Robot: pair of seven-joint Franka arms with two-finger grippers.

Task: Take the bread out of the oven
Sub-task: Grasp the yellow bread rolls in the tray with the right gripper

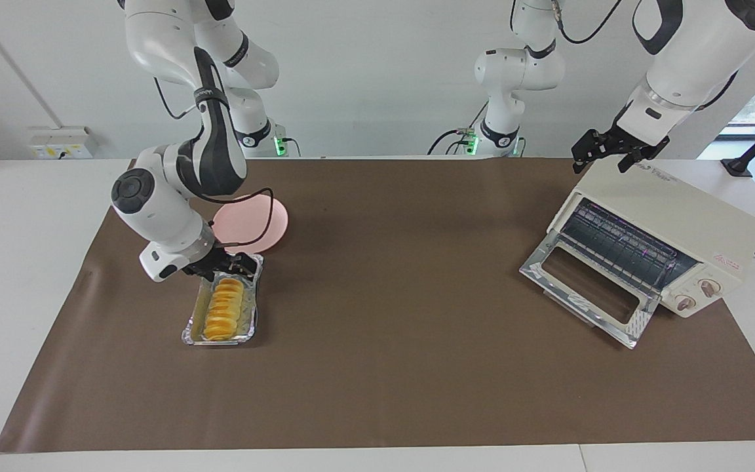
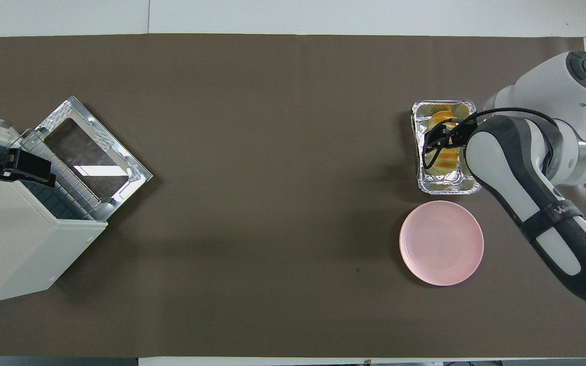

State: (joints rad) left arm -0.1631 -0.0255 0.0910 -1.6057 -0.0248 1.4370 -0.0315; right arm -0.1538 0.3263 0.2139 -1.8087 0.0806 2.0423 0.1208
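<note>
The bread (image 1: 223, 309) (image 2: 446, 160), an orange-yellow ridged loaf, lies in a crinkled foil tray (image 1: 187, 335) (image 2: 445, 189) on the brown mat toward the right arm's end of the table. My right gripper (image 1: 228, 264) (image 2: 445, 136) hangs open just over the middle of the bread, holding nothing. The cream-white oven (image 1: 672, 216) (image 2: 13, 244) stands at the left arm's end with its glass door (image 1: 584, 288) (image 2: 94, 147) dropped open and a bare rack inside. My left gripper (image 1: 602, 157) (image 2: 28, 166) waits open over the oven's top edge.
A round pink plate (image 1: 256, 223) (image 2: 441, 242) sits beside the foil tray, nearer the robots. The brown mat (image 1: 404, 328) covers most of the white table.
</note>
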